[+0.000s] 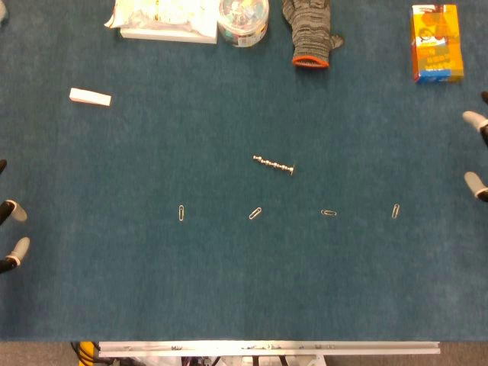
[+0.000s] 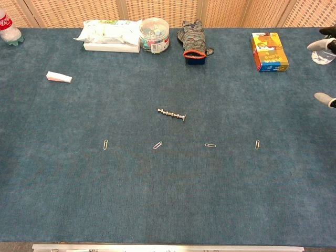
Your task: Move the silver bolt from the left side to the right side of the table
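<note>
The silver bolt (image 1: 274, 164) (image 2: 171, 114) lies flat near the middle of the blue table cover, head toward the right. Only the fingertips of my left hand (image 1: 9, 232) show at the left edge of the head view, spread apart and holding nothing; the chest view does not show it. My right hand (image 1: 476, 152) (image 2: 325, 71) shows just its fingertips at the right edge, apart and empty, far from the bolt.
Several paper clips (image 1: 255, 213) lie in a row in front of the bolt. At the back stand a tissue pack (image 1: 162, 19), a clip tub (image 1: 243, 17), a knit glove (image 1: 309, 32) and an orange box (image 1: 437, 43). A white eraser (image 1: 90, 97) lies at the left.
</note>
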{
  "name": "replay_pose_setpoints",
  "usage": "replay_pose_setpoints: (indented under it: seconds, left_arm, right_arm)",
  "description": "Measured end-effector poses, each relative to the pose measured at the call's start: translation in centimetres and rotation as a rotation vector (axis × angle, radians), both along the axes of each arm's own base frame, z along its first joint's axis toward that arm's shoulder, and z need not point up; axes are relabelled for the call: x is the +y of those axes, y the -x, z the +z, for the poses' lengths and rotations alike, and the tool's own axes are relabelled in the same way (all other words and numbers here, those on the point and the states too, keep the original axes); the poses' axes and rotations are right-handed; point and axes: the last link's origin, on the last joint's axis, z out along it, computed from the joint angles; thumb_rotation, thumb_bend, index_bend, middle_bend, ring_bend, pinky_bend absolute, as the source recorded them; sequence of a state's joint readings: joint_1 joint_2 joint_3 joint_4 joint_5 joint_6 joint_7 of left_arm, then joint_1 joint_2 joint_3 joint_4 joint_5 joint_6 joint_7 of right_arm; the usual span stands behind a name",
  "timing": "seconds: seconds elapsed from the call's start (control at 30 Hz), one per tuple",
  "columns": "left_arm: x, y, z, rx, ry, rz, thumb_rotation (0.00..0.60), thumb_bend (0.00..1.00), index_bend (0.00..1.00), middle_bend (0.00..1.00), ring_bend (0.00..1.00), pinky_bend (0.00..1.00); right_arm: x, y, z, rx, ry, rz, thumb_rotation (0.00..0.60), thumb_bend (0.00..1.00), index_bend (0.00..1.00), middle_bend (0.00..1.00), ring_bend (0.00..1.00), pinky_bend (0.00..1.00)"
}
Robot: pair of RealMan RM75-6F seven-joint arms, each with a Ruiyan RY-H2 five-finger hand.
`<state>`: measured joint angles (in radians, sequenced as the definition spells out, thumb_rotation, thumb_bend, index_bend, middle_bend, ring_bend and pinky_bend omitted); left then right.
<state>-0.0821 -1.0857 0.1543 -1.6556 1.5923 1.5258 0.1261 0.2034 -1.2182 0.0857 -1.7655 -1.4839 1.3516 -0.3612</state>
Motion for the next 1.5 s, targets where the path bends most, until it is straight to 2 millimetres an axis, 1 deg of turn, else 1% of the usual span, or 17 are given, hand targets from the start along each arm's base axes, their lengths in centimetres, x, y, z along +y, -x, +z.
replay_pose_setpoints:
  seconds: [0.2,0.37,0.53,0.63,0.83,0.97,1.13,1.3,1.5]
  left_arm:
    - [-0.2,-0.1,0.3,-0.009,-0.003,-0.013,0.600,0.28,0.45,0.00,0.00,0.02]
    - [-0.2,0.0,0.9,-0.024,-0.025,-0.014,0.600,0.28,0.45,0.00,0.00,0.02]
    - [-0.2,0.1,1.4,-0.039,-0.047,-0.009,0.600,0.28,0.45,0.00,0.00,0.02]
    - [-0.1,0.2,1.8,-0.046,-0.061,-0.004,0.600,0.28,0.46,0.00,0.00,0.02]
    - [0.0,0.4,2.4,-0.061,-0.090,0.006,0.600,0.28,0.46,0.00,0.00,0.02]
    - [0.1,0.5,2.9,-0.073,-0.106,0.011,0.600,0.28,0.47,0.00,0.00,0.02]
    - [0.1,0.7,3.5,-0.090,-0.126,0.014,0.600,0.28,0.48,0.00,0.00,0.02]
    - [0.2,0.9,3.9,-0.094,-0.136,0.022,0.600,0.28,0.48,0.00,0.00,0.02]
    - [0.2,1.1,4.0,-0.091,-0.143,0.030,0.600,0.28,0.48,0.00,0.00,0.02]
  right_arm:
    - [-0.8,-2.0,-1.4,0.032,-0.027,0.052,0.600,0.21,0.23,0.09,0.06,0.36]
    - [-2.3,-4.4,-3.0,0.059,-0.060,0.146,0.600,0.21,0.27,0.11,0.06,0.35]
    - [-3.9,-5.6,-3.9,0.106,-0.098,0.220,0.600,0.21,0.28,0.11,0.06,0.30]
    - [-5.1,-6.4,-4.5,0.136,-0.120,0.260,0.600,0.21,0.28,0.11,0.06,0.29]
    - [-7.0,-7.8,-5.4,0.161,-0.154,0.321,0.600,0.29,0.30,0.11,0.05,0.27]
    - [-8.0,-8.2,-6.1,0.190,-0.189,0.343,0.600,0.32,0.31,0.11,0.05,0.27]
    - [-8.9,-8.1,-7.1,0.248,-0.242,0.355,0.600,0.37,0.31,0.11,0.04,0.26]
    - [-9.1,-8.0,-8.2,0.290,-0.293,0.378,0.600,0.39,0.31,0.11,0.04,0.26]
    - [-8.8,-8.0,-9.4,0.305,-0.339,0.425,0.600,0.39,0.31,0.11,0.04,0.26]
